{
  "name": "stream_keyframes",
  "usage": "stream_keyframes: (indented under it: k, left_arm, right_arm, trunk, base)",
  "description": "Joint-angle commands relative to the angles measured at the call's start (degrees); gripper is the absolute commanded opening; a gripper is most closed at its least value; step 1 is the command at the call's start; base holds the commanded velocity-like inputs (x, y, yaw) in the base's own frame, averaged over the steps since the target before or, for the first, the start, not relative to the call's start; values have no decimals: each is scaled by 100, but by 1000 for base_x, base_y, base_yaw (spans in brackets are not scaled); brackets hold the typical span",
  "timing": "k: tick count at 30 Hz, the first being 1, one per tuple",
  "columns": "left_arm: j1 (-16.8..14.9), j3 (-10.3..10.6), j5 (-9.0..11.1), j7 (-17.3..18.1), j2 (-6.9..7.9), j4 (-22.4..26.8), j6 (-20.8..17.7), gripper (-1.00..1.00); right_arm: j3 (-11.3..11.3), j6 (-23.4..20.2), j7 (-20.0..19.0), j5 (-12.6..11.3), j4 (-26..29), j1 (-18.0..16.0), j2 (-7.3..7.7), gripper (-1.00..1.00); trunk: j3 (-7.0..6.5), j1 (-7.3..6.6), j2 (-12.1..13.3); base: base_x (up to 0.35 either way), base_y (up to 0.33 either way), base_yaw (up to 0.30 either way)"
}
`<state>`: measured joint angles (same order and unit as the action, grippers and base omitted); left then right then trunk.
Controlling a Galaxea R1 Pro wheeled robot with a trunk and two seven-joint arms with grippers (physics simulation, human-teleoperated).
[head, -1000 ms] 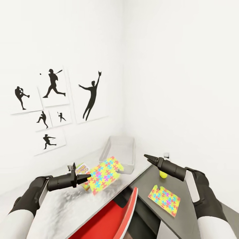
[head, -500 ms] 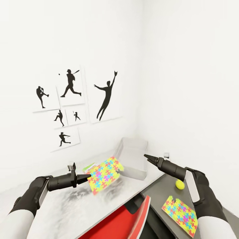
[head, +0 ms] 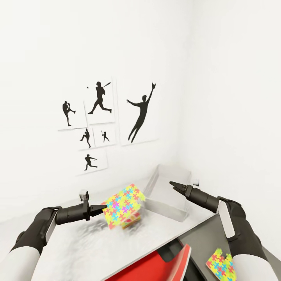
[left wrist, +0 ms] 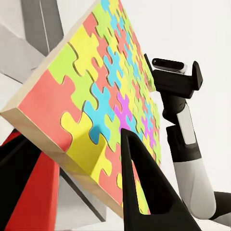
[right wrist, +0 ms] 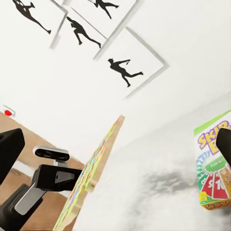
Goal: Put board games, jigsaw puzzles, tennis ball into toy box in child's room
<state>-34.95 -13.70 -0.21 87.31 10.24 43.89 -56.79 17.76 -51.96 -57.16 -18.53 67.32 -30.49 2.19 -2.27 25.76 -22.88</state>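
While the left gripper (head: 102, 207) holds one jigsaw puzzle (head: 123, 206) by its edge, its jaws closed on the sheet, the sheet hangs tilted above the table (head: 86, 249), at about eleven o'clock from the head camera. Seen from the left wrist, one dark finger (left wrist: 144, 187) lies across the sheet's coloured face. Beneath the held sheet, a printed board game (head: 130, 221) rests on the pale tabletop; the right wrist view shows its "SKIP BO" lettering.

The toy box (head: 171, 189) sits near the wall corner at roughly twelve to one o'clock, just beyond the held sheet. As far as its semi-clear walls show, nothing lies inside, so the task looks to be at its start. A second jigsaw puzzle (head: 221, 266) lies on the dark grey end section at about four o'clock.

The right gripper (head: 174, 186) hangs above the near wall of the toy box, jaws wide open and holding nothing.

For moving room, the white walls meet close behind the toy box, so little room is left on its far side. The near rim faces the held sheet, with only a short gap between them. A red surface (head: 156, 265) sits below the table's front edge at six o'clock. The sheet probably needs to clear the rim before it is let go.
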Motion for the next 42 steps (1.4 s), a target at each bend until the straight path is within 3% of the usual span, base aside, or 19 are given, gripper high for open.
stream_keyframes:
  k: [1,42]
  left_arm:
    - [-3,-1,2,22,1,-3,-60,-100]
    - [-3,-13,0,30,12,-3,-60,-100]
  right_arm:
    - [7,-25,-15,-1,0,-1,1,100]
    - [25,87,-19,-32,-29,-1,4,100]
  trunk:
    - [2,3,-4]
    - [2,3,-4]
  base:
    - [56,-29,201]
    - [68,-24,13]
